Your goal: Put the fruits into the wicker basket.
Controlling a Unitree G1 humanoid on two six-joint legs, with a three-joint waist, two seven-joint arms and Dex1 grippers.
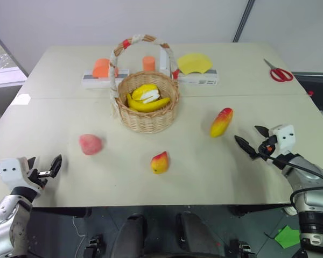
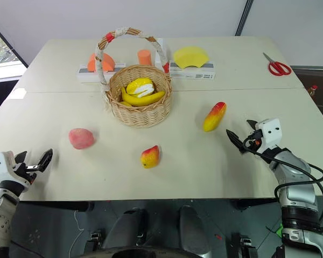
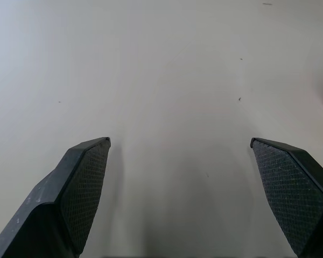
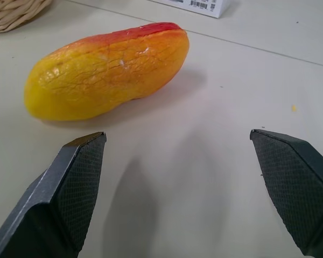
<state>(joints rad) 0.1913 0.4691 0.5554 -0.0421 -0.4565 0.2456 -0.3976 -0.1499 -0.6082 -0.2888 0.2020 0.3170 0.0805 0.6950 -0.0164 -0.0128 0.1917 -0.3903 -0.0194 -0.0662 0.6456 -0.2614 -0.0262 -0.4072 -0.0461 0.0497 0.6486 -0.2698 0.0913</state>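
Hovering low over the table (image 1: 204, 177), both claws empty. Right gripper (image 1: 252, 138) has its fingers spread wide apart, nothing between them; left gripper (image 1: 44, 167) likewise wide apart, nothing clamped.

Mango (image 1: 221, 122) lies on the table just ahead of the right gripper and a little to its inner side, near but not touching. In the right wrist view the mango (image 4: 105, 70) sits beyond the two fingertips (image 4: 83, 177), nearer the one on that side, red end pointing away from the basket edge.

Pear-like fruit (image 1: 159, 162) rests between the two grippers, well apart from each, closer to the table's near edge than the mango is.

Peach (image 1: 90, 144) lies ahead of the left gripper and inward of it, near, not touching. Left wrist view: bare tabletop between the fingertips (image 3: 86, 188).

Wicker basket (image 1: 148, 115) stands upright far ahead of both grippers, roughly midway between them, handle arching over it. A banana bunch (image 1: 147, 98) lies inside the basket. None of the three fruits is in it.

Beyond the basket: orange foam shapes (image 1: 102, 68) and a yellow foam shape (image 1: 194, 63) on white bases. Red scissors (image 1: 280, 72) lie far ahead of the right gripper, toward its outer side, well apart from everything else.
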